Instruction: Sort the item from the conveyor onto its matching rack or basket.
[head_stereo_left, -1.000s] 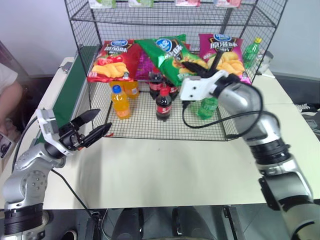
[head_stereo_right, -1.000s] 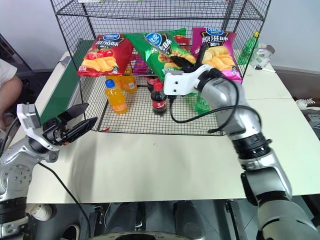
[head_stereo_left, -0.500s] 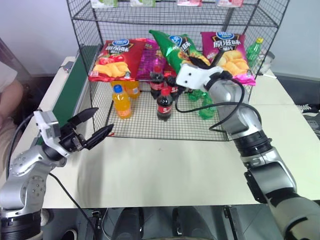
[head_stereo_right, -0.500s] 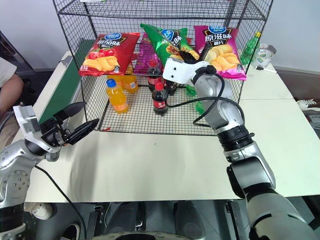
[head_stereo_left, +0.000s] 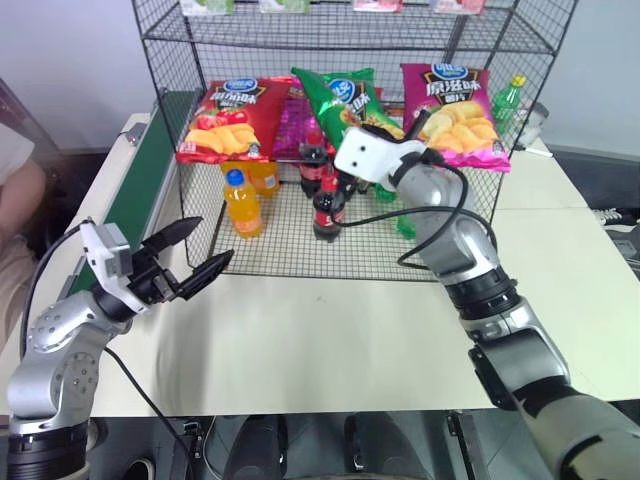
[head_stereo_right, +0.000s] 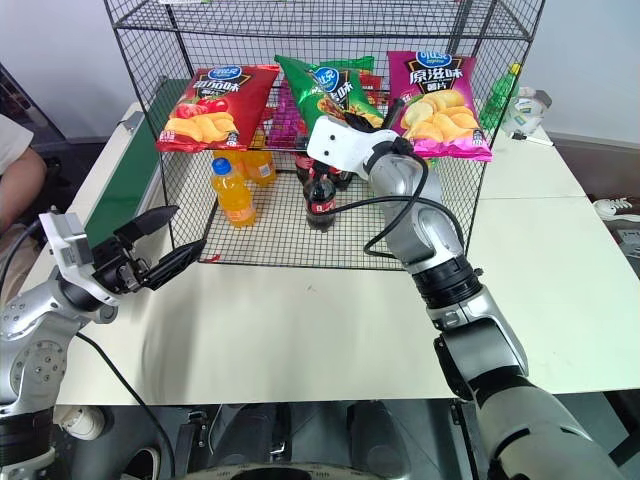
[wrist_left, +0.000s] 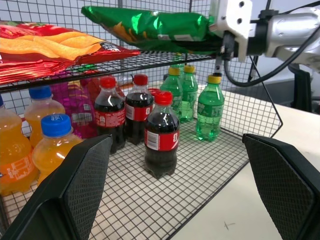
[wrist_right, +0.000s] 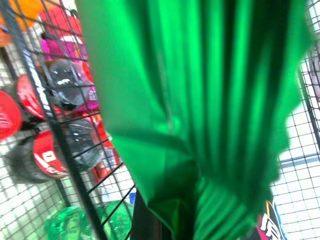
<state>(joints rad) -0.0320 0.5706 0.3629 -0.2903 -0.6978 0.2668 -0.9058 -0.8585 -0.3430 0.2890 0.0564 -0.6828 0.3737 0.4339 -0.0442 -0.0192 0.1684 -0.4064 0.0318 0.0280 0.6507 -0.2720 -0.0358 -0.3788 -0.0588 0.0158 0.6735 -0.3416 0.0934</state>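
Note:
The item, a shiny green chip bag (head_stereo_left: 335, 95), lies nearly level over the middle tier of the black wire rack (head_stereo_left: 150, 75), between a red chip bag (head_stereo_left: 230, 118) and a magenta one (head_stereo_left: 455, 100). My right gripper (head_stereo_left: 385, 127) is shut on the bag's near end, and the green foil (wrist_right: 210, 100) bunches up just ahead of that wrist. Whether the bag rests on the wires I cannot tell. My left gripper (head_stereo_left: 213, 238) hangs open and empty over the table's left front, beside the conveyor (head_stereo_left: 140, 185).
On the rack's bottom tier stand orange bottles (wrist_left: 52, 145), cola bottles (wrist_left: 161, 132) and green bottles (wrist_left: 210, 107). A further green bottle (head_stereo_left: 507, 100) stands right of the rack. A person (head_stereo_left: 15, 190) sits at the far left beyond the conveyor.
My right gripper has rolled and pushed slightly leftwards and deeper into the rack, carrying the green bag with it over the tier. The left gripper stayed put, open.

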